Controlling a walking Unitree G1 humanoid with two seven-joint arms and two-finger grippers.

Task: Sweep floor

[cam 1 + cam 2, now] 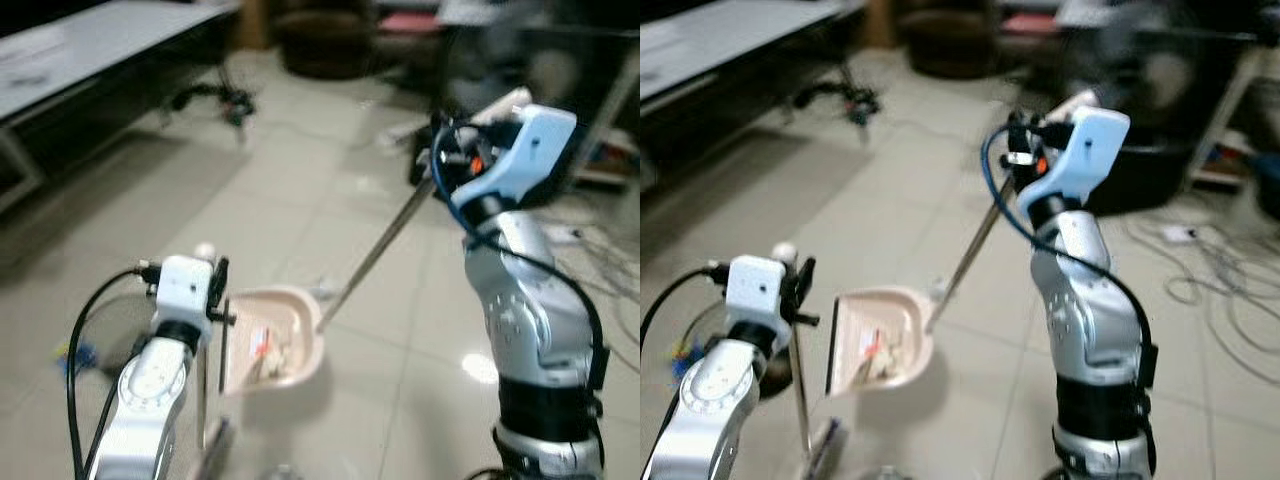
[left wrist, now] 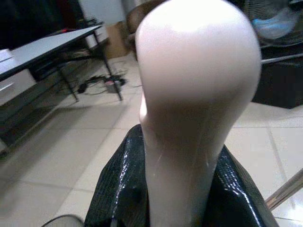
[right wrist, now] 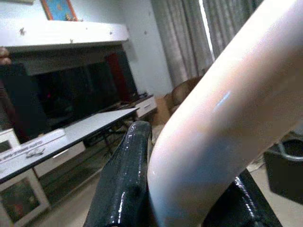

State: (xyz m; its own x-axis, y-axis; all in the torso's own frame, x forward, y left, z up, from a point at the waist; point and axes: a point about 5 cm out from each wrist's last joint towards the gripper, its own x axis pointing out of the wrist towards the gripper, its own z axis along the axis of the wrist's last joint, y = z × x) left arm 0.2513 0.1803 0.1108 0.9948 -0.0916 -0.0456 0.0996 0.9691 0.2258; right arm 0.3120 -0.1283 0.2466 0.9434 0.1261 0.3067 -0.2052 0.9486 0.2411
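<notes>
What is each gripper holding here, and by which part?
Left gripper clamps the broom handle's rounded top end. Right gripper grips the dustpan pole at its pale upper grip.

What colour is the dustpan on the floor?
Pale pink, seen best in the left eye view: the dustpan with bits of litter inside.

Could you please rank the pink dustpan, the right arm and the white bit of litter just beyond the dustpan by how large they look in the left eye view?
1. right arm, though it is nearer the camera, which inflates it.
2. pink dustpan, holding some debris.
3. white bit of litter, blurred and by far the smallest.
</notes>
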